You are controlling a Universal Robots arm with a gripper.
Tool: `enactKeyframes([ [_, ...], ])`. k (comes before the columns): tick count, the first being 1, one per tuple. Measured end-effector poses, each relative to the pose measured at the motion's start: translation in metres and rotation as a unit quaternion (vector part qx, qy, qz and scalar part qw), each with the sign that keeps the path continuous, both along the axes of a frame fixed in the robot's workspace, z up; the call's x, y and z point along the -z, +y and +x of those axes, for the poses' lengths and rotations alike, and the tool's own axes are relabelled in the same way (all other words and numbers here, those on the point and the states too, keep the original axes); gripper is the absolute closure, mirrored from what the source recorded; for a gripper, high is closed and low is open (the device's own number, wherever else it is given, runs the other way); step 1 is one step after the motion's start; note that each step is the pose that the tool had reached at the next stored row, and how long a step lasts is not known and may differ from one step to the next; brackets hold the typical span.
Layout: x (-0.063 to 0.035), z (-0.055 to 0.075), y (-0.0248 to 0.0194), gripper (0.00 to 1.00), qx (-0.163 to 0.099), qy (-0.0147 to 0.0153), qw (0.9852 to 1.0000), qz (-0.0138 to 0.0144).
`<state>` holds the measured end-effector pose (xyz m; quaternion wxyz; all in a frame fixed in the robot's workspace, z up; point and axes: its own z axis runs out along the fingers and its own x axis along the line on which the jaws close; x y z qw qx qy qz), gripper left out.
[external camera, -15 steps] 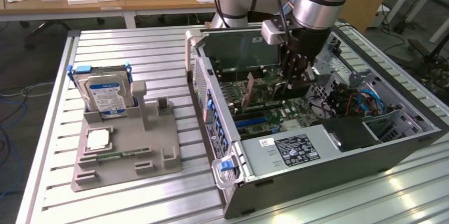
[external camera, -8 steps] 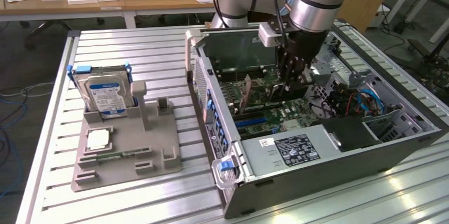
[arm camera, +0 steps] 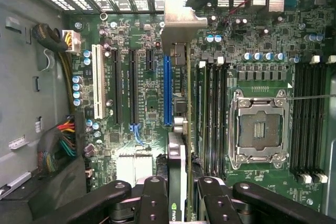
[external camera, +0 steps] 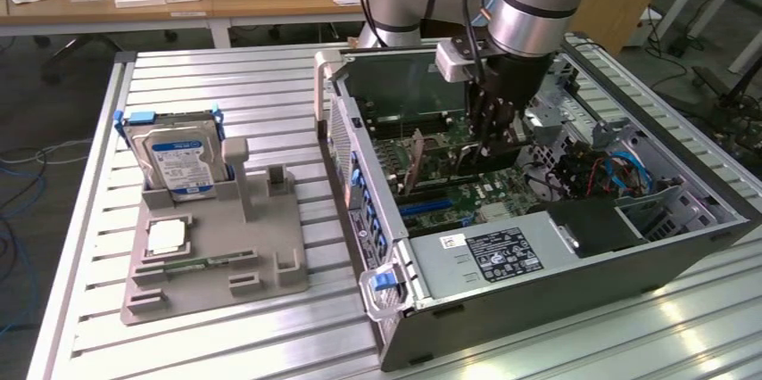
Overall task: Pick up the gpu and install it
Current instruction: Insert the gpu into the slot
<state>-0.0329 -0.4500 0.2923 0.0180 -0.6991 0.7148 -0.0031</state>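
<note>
Pincer (arm camera: 181, 188) on thin gpu (arm camera: 177, 150) (silver bracket (arm camera: 178, 19))

The exterior view looks down at a slant on the slatted table (external camera: 238, 86), far enough back to take in the whole open computer case (external camera: 666, 251). The wrist view sits close inside the case, squarely facing the motherboard (arm camera: 147, 103). Both share that board and the gpu (arm camera: 177, 182) held above it

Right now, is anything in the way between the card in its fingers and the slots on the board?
Nothing visible. The fingers grip the gpu edge-on above the motherboard, and the long blue slot beside it lies bare. The gpu hides what is directly beneath it.
</note>
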Motion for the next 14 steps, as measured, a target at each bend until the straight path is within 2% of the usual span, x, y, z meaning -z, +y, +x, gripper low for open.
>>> enactKeyframes([
  [3, 0.0001, 0.0000, 0.0001, 0.73, 0.000, 0.0003, 1.0000, -0.0007],
  [7, 0.0000, 0.0001, 0.0001, 0.73, 0.000, 0.0034, 1.0000, -0.0008],
  [10, 0.0002, 0.0001, -0.0002, 0.73, 0.000, 0.0034, 1.0000, -0.0007],
  [14, 0.0001, 0.0001, -0.0034, 0.73, 0.000, 0.0034, 1.0000, -0.0007],
])
